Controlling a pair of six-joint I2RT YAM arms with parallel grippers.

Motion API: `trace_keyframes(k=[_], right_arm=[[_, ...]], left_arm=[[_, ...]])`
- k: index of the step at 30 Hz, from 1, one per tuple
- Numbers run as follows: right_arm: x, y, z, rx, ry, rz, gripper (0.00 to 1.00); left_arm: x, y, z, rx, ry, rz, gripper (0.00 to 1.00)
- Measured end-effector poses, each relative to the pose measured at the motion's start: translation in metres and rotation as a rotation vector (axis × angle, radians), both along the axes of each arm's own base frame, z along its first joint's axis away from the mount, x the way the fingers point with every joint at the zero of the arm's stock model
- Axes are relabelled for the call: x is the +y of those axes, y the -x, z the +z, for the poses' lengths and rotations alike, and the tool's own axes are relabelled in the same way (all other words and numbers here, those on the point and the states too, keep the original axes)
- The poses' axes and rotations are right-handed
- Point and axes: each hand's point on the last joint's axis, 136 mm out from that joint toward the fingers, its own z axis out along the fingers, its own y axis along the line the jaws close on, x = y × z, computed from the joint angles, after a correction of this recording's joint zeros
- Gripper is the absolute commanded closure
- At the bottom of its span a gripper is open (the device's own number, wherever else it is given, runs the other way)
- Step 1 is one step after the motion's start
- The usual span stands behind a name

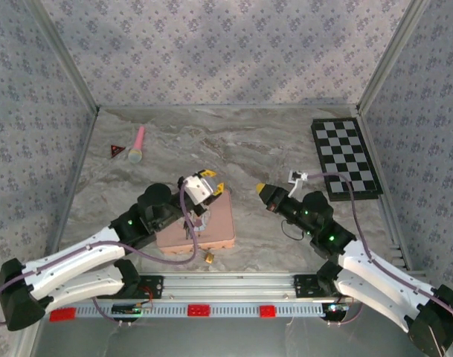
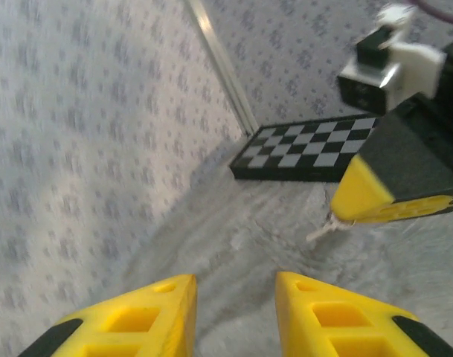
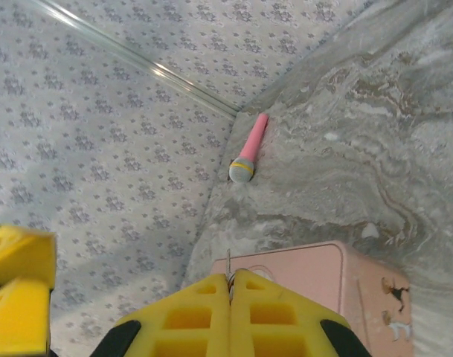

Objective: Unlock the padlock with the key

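Right gripper [image 3: 231,277], pinching a thin key [image 3: 227,260] in its wrist view, faces the raised, empty, half-open left gripper [image 2: 236,281]; top view shows padlock [image 1: 209,257] on counter [image 1: 271,145] beside pink tin [image 1: 211,227].

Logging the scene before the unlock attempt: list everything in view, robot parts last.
padlock: one, brass, on the table just off the tin's near edge
key: one, silvery, pinched in the right gripper's tips
tin: one, pink, table centre
microphone: one, pink with grey head, far left
triangle: one, red, left of the microphone
checkerboard: one, black and white, far right
table: one, grey marble
left gripper: one, yellow fingers, open, above the tin's far edge
right gripper: one, yellow fingers, shut on the key
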Motion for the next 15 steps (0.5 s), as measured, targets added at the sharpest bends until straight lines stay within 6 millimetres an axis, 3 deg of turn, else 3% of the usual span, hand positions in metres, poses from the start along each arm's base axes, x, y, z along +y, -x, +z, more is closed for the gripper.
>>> trace_keyframes(k=[4,9,12,15], right_arm=[[0.008,0.01,-0.007,-0.118,0.083,0.033,1.0],[0.021,0.025,-0.001,-0.29,0.168,0.082,1.0],[0.024,0.029,0.007,-0.371,0.199,0.089,1.0],[0.025,0.029,0.011,-0.416,0.217,0.084,1.0]], left_arm=[[0.034,-0.019,-0.028,0.234,0.05,0.169,0.61],[0.074,-0.033,-0.054,0.469,0.073,0.363,0.59],[0.085,-0.031,-0.066,0.557,0.082,0.413,0.57],[0.083,-0.023,-0.077,0.635,0.078,0.399,0.57]])
